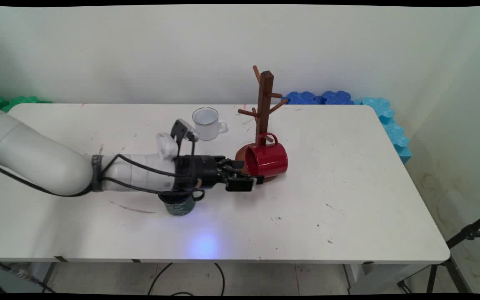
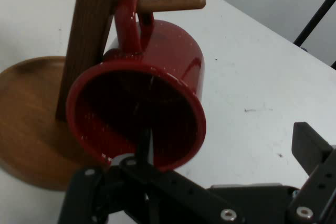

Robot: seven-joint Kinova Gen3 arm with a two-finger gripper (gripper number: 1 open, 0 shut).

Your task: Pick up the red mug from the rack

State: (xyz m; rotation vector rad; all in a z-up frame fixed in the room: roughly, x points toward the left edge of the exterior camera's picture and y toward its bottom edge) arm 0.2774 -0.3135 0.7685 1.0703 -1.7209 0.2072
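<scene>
I see the red mug (image 1: 266,159) hanging by its handle from a low peg of the wooden mug tree (image 1: 263,109) on the desk (image 1: 348,187), the gripper (image 1: 246,175) spread apart at its rim, a dark mug (image 1: 178,204) beneath the arm.

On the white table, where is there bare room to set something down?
The white table is bare right of the brown wooden mug tree and red enamel mug, out to its right edge, and along the near edge. It is crowded mid-table: the black gripper, dark green mug and small white enamel mug.
</scene>
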